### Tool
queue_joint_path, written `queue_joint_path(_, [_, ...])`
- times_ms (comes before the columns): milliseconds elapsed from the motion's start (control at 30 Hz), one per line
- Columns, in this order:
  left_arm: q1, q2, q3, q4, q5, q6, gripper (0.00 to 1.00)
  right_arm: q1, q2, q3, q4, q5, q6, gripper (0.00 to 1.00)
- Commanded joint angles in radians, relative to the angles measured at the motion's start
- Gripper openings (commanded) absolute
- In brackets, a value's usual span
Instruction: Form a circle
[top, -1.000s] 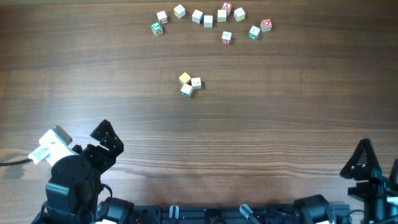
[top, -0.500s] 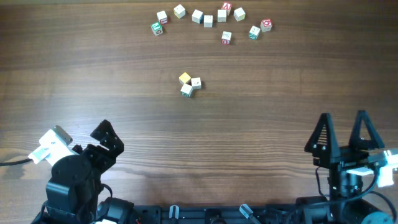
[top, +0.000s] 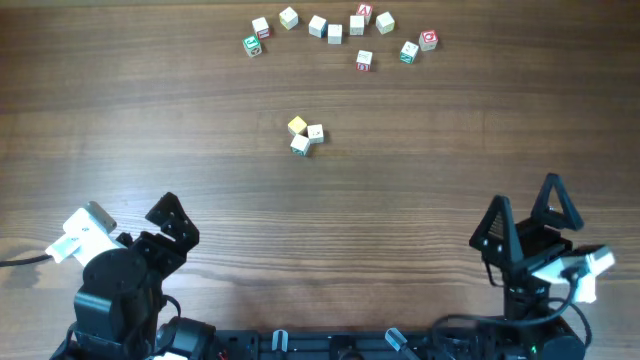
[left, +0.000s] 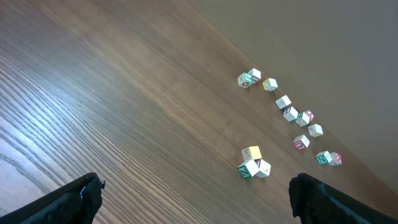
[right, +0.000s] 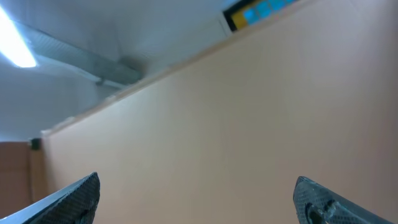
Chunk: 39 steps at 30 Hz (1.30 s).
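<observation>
Fourteen small cubes sit on the table (top: 470, 130). Three make up the circle (top: 304, 134), one being the yellow-faced cube (top: 297, 125), and eleven loose cubes (top: 335, 33) lie beyond it. There are two grippers, the left gripper (left: 196, 200) and the right gripper (top: 525, 195).

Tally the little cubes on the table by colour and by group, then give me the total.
Yellow-faced cube: 1
Pale cubes touching it in the middle cluster: 2
Pale, coloured-mark cubes in the far arc: 11
Total: 14
</observation>
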Motion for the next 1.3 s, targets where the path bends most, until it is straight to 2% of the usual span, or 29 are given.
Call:
queue_joint_path(0, [-0.006, 0.0, 0.004, 0.002, -0.017, 0.016, 1.0, -0.005, -0.01, -0.001, -0.064, 0.101, 0.018, 1.0])
queue_joint_path(167, [-0.006, 0.0, 0.004, 0.002, -0.017, 0.016, 1.0, -0.005, -0.01, -0.001, -0.223, 0.161, 0.014, 1.0])
queue_joint_path(567, [-0.006, 0.0, 0.004, 0.002, -0.017, 0.016, 1.0, -0.005, -0.01, -0.001, -0.563, 0.159, -0.109, 1.0])
queue_joint_path(833, [-0.006, 0.0, 0.004, 0.002, -0.017, 0.016, 1.0, -0.042, -0.01, -0.001, -0.645, 0.159, -0.113, 1.0])
queue_joint_path(1267, [-0.006, 0.0, 0.004, 0.002, -0.017, 0.016, 1.0, -0.044, -0.01, -0.001, -0.647, 0.16, -0.113, 1.0])
